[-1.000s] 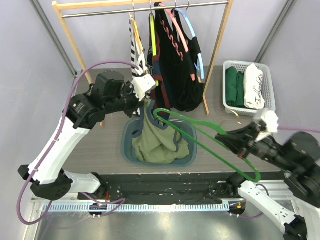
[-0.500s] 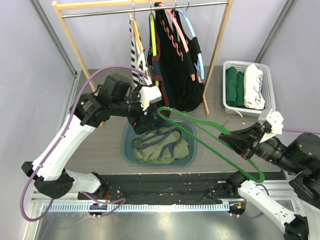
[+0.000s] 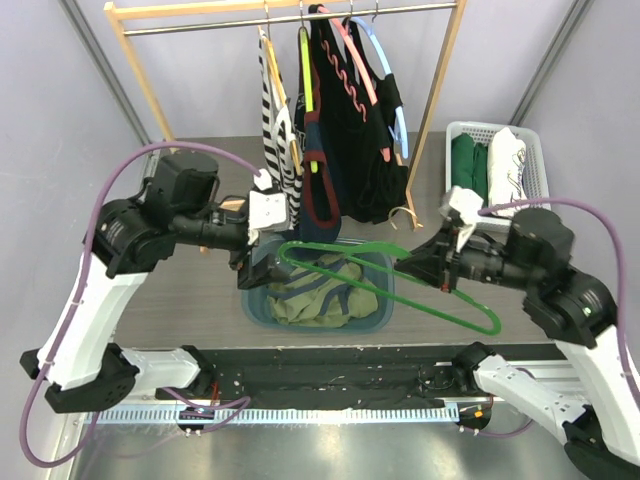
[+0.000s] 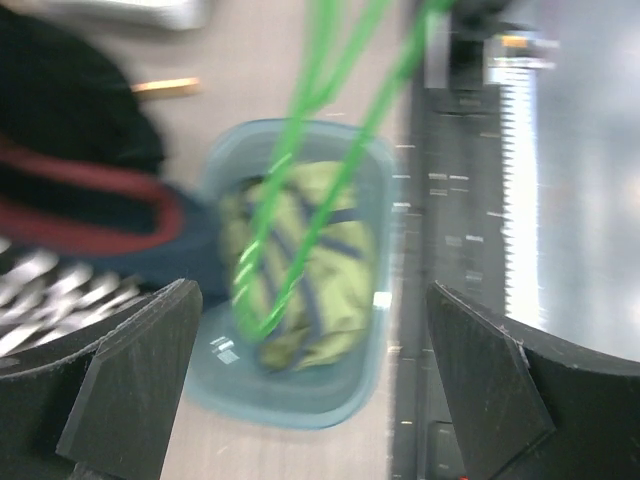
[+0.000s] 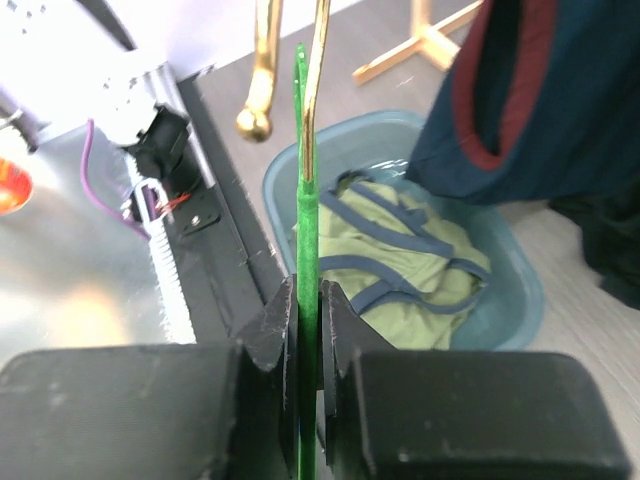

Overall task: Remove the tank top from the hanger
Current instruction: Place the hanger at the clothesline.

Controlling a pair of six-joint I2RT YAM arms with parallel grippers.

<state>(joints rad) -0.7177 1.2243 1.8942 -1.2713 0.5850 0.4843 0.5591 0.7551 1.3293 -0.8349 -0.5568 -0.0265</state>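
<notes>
Removal appears complete: the olive tank top (image 3: 320,298) lies crumpled in the blue basin (image 4: 290,400) on the counter (image 3: 200,295), free of the green hanger (image 5: 305,180). The right hand (image 5: 308,300) pinches the bare hanger above the basin; the left hand (image 3: 258,268) is spread and empty. Next move, likely: set the hanger aside.

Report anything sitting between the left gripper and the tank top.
The green hanger, clamped in the right gripper, crosses above the bin, between the open left gripper and the tank top lying inside. Nothing else visible intervenes.
</notes>
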